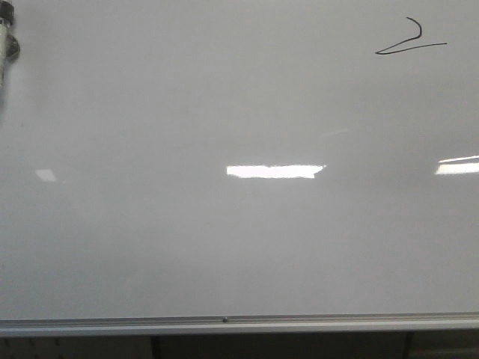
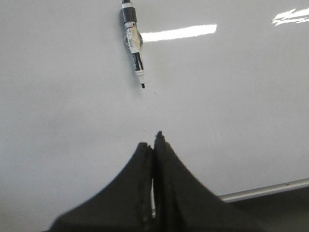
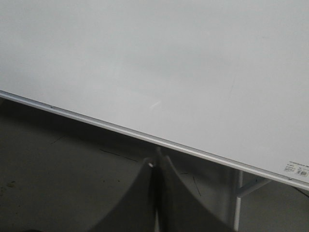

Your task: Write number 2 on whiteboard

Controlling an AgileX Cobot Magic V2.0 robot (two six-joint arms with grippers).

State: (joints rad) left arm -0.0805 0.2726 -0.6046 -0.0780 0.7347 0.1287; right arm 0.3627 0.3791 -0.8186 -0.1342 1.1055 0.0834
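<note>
Whiteboard [image 1: 239, 247] across nearly the whole front view, glossy white-grey, silver aluminium bottom rail along its lower edge. Number 2 [image 1: 410, 41] near the board's upper right corner: thin black line, hooked top, long flat base stroke slanting slightly upward to the right. Bright glare patches lower on the board, well apart from the digit.

Marker [image 2: 133, 43] lying on the board in the left wrist view, uncapped, dark tip toward the camera, black and white barrel with a label; visible in the front view only as a sliver at the upper left edge, far across the board from the number 2.

Left gripper [image 2: 154, 140] closed, black fingers pressed together with only a hairline slit between them, nothing held, tips apart from the marker and over bare board.

Right gripper [image 3: 157, 162] likewise closed and empty, fingers meeting at the tips, positioned at the board's bottom rail, dark floor below. Small white label [image 3: 296, 170] at one corner of the board in that view.
</note>
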